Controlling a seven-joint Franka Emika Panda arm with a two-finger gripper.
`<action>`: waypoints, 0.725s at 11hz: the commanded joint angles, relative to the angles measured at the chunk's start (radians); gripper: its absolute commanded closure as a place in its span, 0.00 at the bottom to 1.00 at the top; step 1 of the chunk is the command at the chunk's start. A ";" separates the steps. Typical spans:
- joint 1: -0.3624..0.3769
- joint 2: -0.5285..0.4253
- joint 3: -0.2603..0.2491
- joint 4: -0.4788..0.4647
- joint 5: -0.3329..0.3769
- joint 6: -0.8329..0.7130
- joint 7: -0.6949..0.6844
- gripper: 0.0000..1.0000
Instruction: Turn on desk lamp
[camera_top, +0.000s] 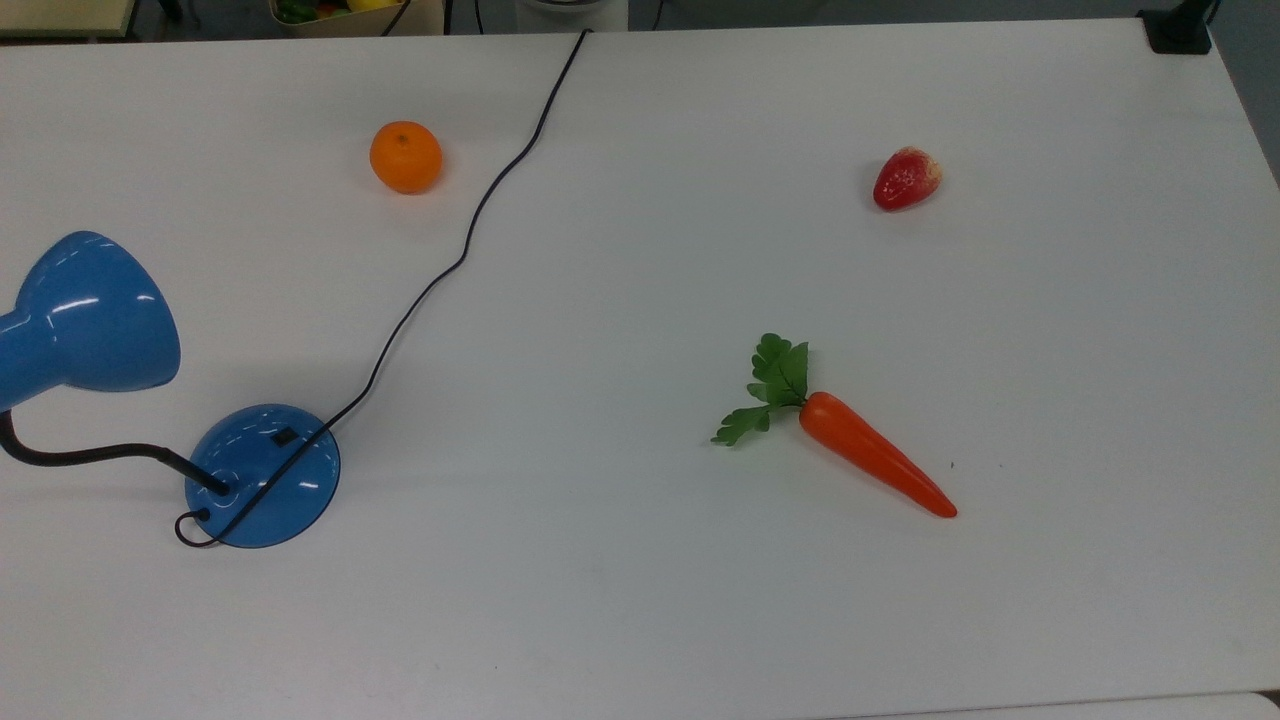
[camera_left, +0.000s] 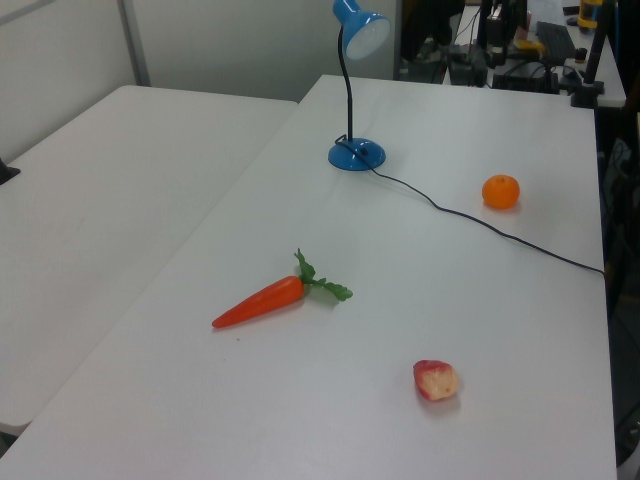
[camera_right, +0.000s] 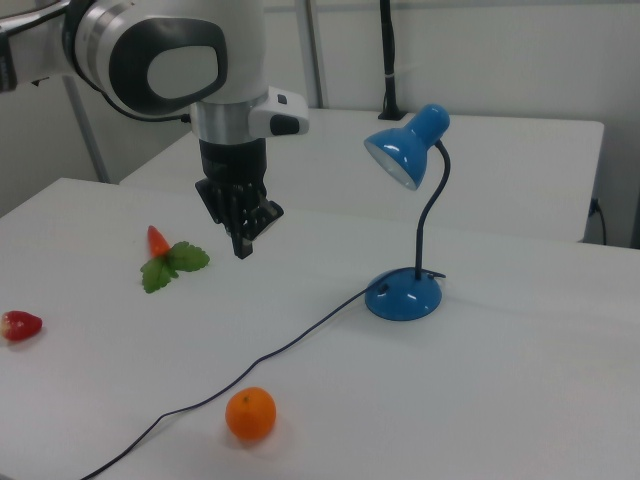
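Observation:
The desk lamp is glossy blue, with a round base (camera_top: 262, 476) at the top view's lower left and a small black switch (camera_top: 285, 436) on the base. Its cone shade (camera_top: 90, 312) hangs over the table on a black bendy neck, and the bulb looks unlit. The black cord (camera_top: 470, 225) runs from the base to the table's far edge. In the right view, my gripper (camera_right: 243, 248) hangs above the table, well to the left of the lamp base (camera_right: 402, 296). It points down, shut and holding nothing. The lamp (camera_left: 356, 155) stands at the far end in the left view.
On the white table (camera_top: 640, 600) lie an orange (camera_top: 405, 157) near the cord, a carrot (camera_top: 870, 456) with green leaves in the middle, and a strawberry (camera_top: 906, 178) at the top view's upper right. A second white table (camera_left: 90, 220) adjoins on the left view's left.

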 joint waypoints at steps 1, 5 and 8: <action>-0.024 -0.002 0.001 -0.019 0.035 0.066 0.015 0.95; -0.022 0.017 0.006 -0.053 0.035 0.232 0.115 0.97; -0.018 0.081 0.006 -0.055 0.035 0.376 0.199 0.98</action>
